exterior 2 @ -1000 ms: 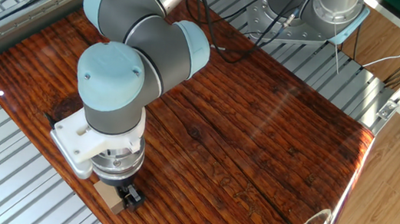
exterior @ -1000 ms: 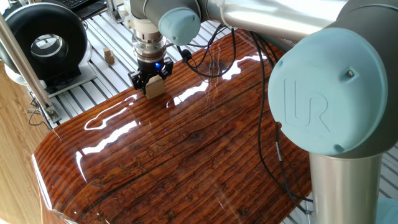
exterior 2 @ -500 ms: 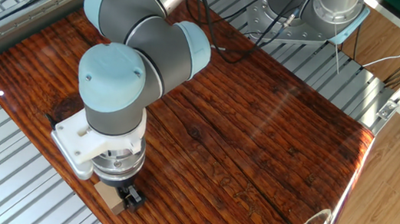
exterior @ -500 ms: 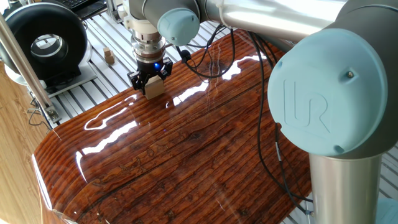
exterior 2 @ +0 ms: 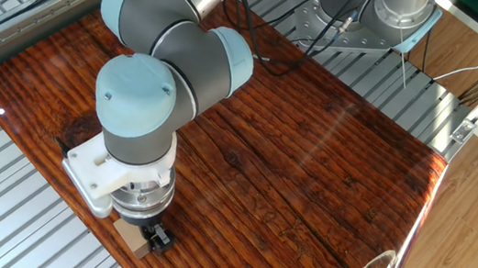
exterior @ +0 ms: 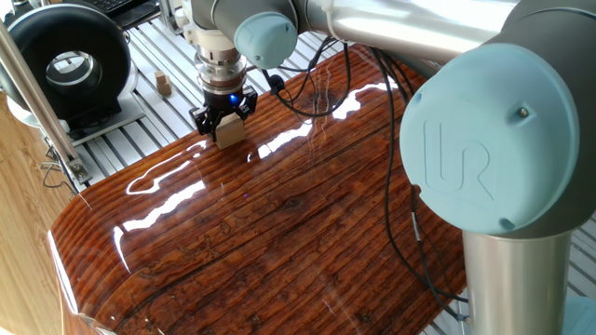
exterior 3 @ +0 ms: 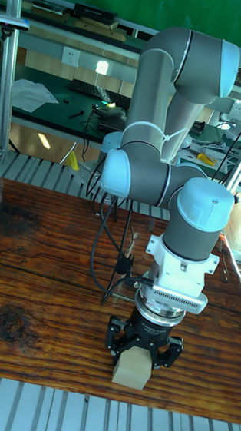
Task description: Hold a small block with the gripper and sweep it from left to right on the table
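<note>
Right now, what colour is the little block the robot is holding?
Plain light tan wood. The small block shows best in the tall fixed view, between the black fingers.

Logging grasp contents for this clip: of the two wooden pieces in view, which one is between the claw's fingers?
The small block, the light-tan cube on the table, held in the claw. The tinier, darker piece sits apart on the aluminium slats.

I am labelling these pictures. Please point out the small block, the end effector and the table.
small block (exterior 3: 131, 371), tall fixed view, on its front face.
end effector (exterior: 222, 122), one fixed view, midway between its fingertips.
table (exterior 2: 327, 164), the other fixed view, on bare board.
</note>
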